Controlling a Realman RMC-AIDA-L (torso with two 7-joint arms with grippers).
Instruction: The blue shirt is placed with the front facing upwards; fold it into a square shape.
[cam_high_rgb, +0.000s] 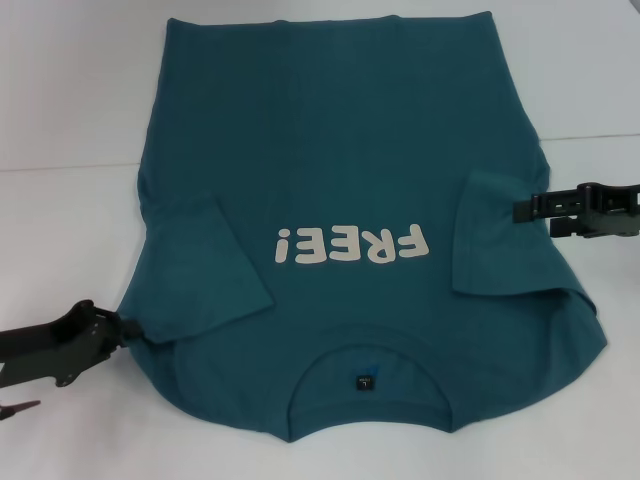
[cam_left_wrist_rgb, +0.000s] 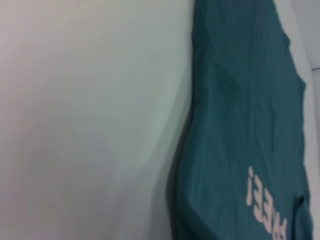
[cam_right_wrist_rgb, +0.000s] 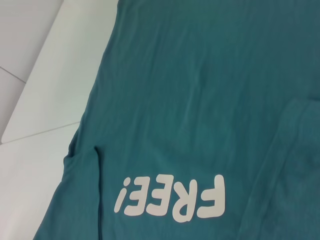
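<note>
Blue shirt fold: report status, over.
Left gripper at near-left shirt edge, right gripper at folded right sleeve. Blue shirt front up, both sleeves folded inward, body not yet squared. Nothing in the way.

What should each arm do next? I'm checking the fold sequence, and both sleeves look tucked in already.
Probably fold the sides inward lengthwise. The blue shirt lies front up on the white table, both sleeves flapped in beside the FREE! print. The left gripper sits at one shoulder edge and the right gripper at the other sleeve, so drawing those edges toward the middle seems the natural next step.
</note>
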